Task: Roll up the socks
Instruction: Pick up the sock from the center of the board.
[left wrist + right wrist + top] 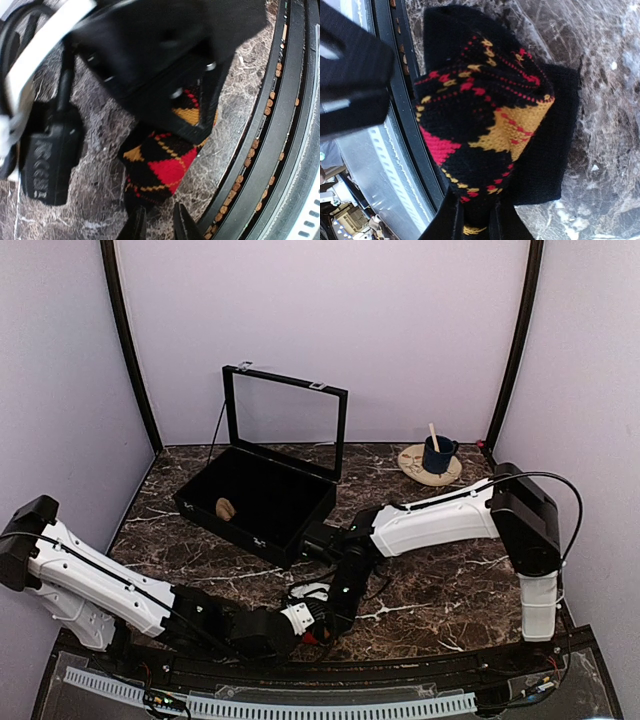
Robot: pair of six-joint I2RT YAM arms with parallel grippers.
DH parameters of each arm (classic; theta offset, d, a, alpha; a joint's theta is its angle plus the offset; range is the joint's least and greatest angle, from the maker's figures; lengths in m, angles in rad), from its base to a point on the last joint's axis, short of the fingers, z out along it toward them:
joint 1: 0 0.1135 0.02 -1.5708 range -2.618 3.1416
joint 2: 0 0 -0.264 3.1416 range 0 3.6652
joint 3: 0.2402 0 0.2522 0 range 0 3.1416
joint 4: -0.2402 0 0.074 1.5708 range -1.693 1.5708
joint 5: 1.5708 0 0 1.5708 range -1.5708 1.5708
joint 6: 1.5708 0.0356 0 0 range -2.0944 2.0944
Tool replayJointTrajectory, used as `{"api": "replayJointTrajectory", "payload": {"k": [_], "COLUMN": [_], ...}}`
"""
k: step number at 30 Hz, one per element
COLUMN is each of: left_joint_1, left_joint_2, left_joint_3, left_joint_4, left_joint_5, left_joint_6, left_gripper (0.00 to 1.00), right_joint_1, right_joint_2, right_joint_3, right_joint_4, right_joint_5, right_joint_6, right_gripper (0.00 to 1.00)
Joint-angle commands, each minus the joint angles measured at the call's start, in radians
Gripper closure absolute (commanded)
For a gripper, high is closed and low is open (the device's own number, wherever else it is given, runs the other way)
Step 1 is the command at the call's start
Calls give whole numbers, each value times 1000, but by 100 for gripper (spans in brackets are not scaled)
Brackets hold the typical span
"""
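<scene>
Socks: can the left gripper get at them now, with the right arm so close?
Probably yes. The socks show a bare near end just ahead of the left gripper, jaws apart; the right gripper pinches only their far part.

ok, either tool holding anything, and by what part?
Right tool pinches the socks by the bunched patterned edge. Left tool sits by them; hold cannot be told.

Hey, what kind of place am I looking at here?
Likely a robot test booth: plain lilac walls close in a marble-look table, with two robot arms mounted at its near edge.
</scene>
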Motion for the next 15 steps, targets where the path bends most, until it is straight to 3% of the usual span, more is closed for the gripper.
{"api": "replayJointTrajectory", "payload": {"k": [1, 15], "left_joint_1": [-4, -6], "left_joint_2": [9, 40], "left_joint_3": [27, 22], "left_joint_4": [54, 91], "left_joint_5": [-3, 50], "left_joint_6": [102, 310], "left_gripper": [77, 70], "right_joint_1": [-5, -12], "right_joint_2": [43, 52], "right_joint_3": [18, 17], "right_joint_4": [-65, -62], "right_joint_5": [-7, -20], "right_joint_6": [4, -1], "right_gripper": [100, 100]}}
